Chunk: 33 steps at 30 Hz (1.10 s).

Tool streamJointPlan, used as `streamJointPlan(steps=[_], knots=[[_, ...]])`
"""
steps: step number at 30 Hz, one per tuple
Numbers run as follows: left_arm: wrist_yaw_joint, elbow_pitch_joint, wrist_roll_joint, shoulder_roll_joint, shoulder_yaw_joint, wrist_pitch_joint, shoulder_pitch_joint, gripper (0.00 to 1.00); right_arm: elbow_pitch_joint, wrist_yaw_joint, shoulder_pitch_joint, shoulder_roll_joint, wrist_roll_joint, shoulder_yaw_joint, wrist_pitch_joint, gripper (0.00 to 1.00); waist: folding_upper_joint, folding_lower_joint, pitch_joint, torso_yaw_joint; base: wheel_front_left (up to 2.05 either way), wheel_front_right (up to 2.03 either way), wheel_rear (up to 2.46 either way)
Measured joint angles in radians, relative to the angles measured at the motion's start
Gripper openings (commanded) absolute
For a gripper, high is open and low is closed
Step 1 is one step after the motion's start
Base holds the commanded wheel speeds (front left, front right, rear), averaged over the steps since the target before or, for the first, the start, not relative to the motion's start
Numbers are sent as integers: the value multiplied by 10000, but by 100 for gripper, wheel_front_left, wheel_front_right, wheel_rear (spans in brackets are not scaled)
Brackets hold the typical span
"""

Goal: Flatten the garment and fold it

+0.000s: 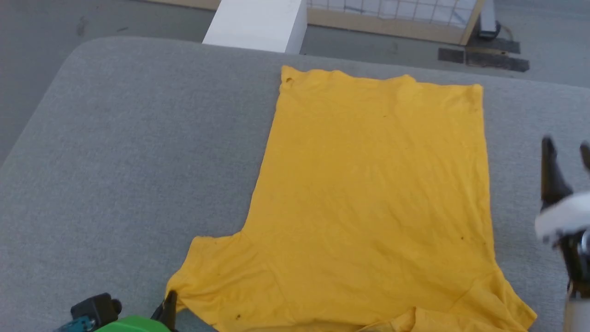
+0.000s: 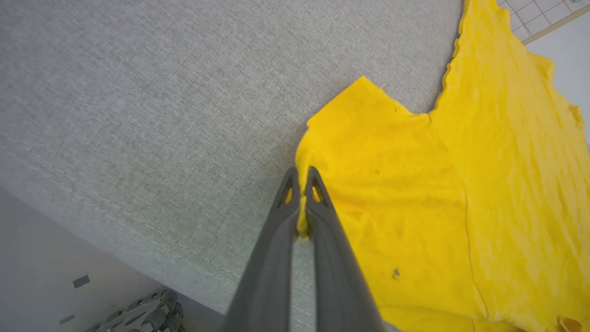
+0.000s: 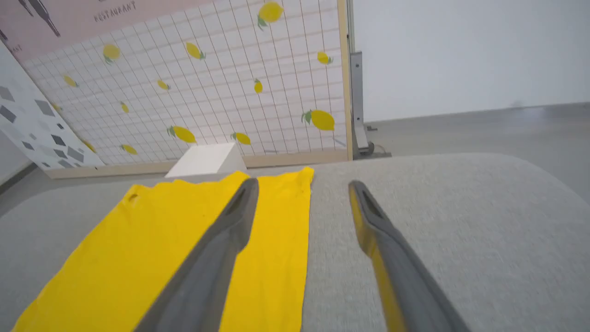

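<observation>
The garment point(image 1: 368, 193), a bright yellow short-sleeved T-shirt, lies spread plain side up on the grey padded table point(image 1: 138, 138), hem far from me, sleeves near. My left gripper point(image 1: 169, 302) is shut on the edge of the near-left sleeve; in the left wrist view the yellow cloth point(image 2: 415, 193) is pinched between the fingertips of this gripper point(image 2: 302, 177). My right gripper point(image 1: 566, 150) hovers open beside the shirt's right edge, holding nothing. The right wrist view shows that gripper point(image 3: 302, 193) wide apart above the garment point(image 3: 184, 240) and the table point(image 3: 438, 207).
A white block point(image 1: 258, 23) stands past the table's far edge, and behind it a lemon-patterned grid panel point(image 3: 207, 83) in a wooden frame. Grey floor point(image 1: 46, 23) surrounds the table. The table's left half is bare cloth.
</observation>
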Motion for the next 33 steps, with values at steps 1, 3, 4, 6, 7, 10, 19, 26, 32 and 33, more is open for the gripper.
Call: streamJointPlan(steps=[1,3,4,6,7,10,19,26,32,33], knots=[[-46,-12,0,-13,-50,-35,-71,0,353,0,-436,-88,-54,-19,-125,100,0,0,68,54,0,0,0],[-96,-31,0,-69,-167,-94,-266,0,1310,0,-1583,-341,-134,-138,-291,100,0,0,279,184,0,0,0],[-132,-31,0,-100,-211,-142,-360,0,1808,0,-2143,-502,-215,-199,-305,100,0,0,401,247,0,0,0],[-190,12,0,-128,-305,-221,-546,0,2777,0,-3136,-811,-407,-380,-278,100,0,1,643,371,0,0,0],[-230,40,0,-146,-370,-244,-647,0,3292,0,-3620,-982,-516,-477,-136,100,0,2,779,446,0,0,0],[-337,125,-2,-221,-558,-357,-929,0,4504,0,-4800,-1442,-957,-690,479,100,0,1,1180,682,0,0,0],[-671,430,-109,-412,-1126,-928,-1772,0,6021,0,-7976,-2316,-2548,-1214,4165,100,0,3,2939,1573,0,0,0],[-936,596,-334,-466,-1396,-1377,-2127,0,5622,0,-8463,-2383,-3751,-1624,6558,100,1,2,3967,2120,0,0,0],[-1058,750,-456,-589,-1592,-1618,-2377,0,4711,0,-8580,-2462,-4092,-1689,7566,0,0,2,4422,2601,0,0,0],[-1064,771,-464,-596,-1607,-1632,-2389,0,4548,0,-8479,-2435,-4075,-1649,7457,0,0,2,4408,2621,0,0,0]])
